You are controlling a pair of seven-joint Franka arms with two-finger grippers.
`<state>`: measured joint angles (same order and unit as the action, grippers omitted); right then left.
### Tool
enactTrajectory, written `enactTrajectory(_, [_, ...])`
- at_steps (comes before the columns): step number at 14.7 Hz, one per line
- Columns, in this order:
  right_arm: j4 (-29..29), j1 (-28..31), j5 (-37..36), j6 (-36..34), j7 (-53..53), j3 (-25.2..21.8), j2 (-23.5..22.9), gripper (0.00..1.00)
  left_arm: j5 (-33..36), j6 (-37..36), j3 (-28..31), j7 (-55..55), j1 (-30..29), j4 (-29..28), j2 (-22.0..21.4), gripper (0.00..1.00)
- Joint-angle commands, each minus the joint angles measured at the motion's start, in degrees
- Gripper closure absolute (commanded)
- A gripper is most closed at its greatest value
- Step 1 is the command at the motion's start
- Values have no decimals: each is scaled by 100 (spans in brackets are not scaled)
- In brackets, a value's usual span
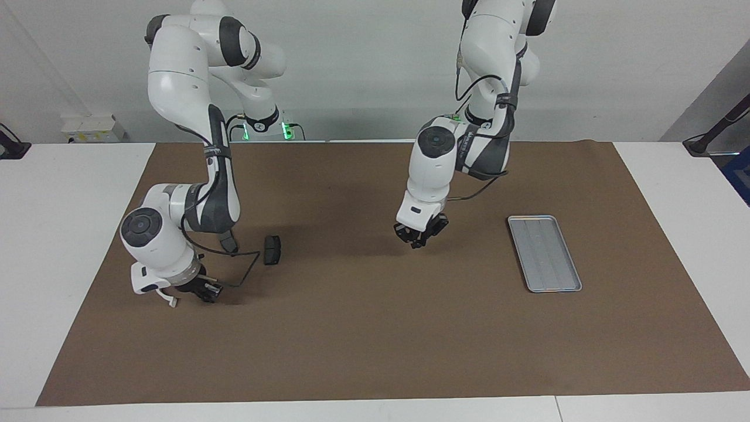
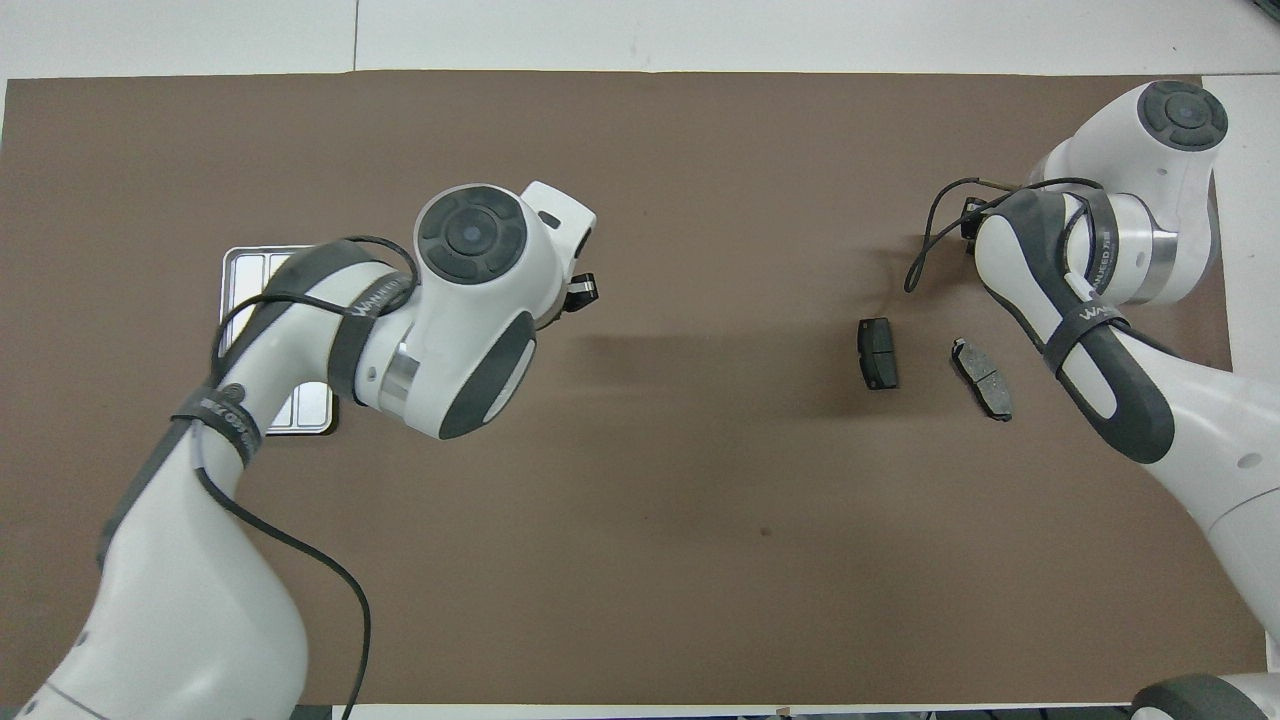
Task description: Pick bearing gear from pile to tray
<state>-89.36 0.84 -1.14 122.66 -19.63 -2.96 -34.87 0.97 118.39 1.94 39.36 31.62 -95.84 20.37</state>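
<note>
Right pincer (image 1: pixel 202 288) low at the desk (image 1: pixel 363 328) mat, grip unreadable. Left pincer (image 1: pixel 420 233) hangs mid-desk, grip unreadable, nothing seen in it. 2 grey pads (image 2: pixel 878 352) near the right arm. Tray (image 1: pixel 544 253) holds nothing, toward the left arm's end.

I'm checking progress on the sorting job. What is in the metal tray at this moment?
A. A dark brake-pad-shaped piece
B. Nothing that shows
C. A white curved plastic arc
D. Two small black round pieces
B: in the facing view the tray shows only its bare ridged floor, while the two dark pad-shaped pieces lie on the brown mat toward the right arm's end of the table.
</note>
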Motion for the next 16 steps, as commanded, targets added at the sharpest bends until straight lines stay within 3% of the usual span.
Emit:
enactTrajectory(1, [-64, 74, 35, -163, -76, 32, 15, 100, -62, -912, -44, -971, -716, 206, -541, 100])
enactTrajectory(5, [41, 13, 8, -355, -67, 32, 42, 100, -71, -1485, -36, -3008, -2042, 197, -955, 100])
enactTrajectory(9, [76, -14, -44, -540, 3, 58, 252, 100, -307, -1442, -36, -4934, -3274, 5, -1052, 100])
enactTrajectory(10, [76, -14, -62, -628, 3, 67, 340, 100, -334, -1276, -36, -5199, -3450, -170, -1122, 100])
enactTrajectory(13, [85, -49, -88, -1041, 20, 84, 682, 100, -343, 30, -36, -5255, -3496, -1451, -1526, 100])
enactTrajectory(16, [85, -198, -88, -1410, 12, 85, 999, 100, -352, 464, -44, -5194, -3408, -1859, -1528, 100])
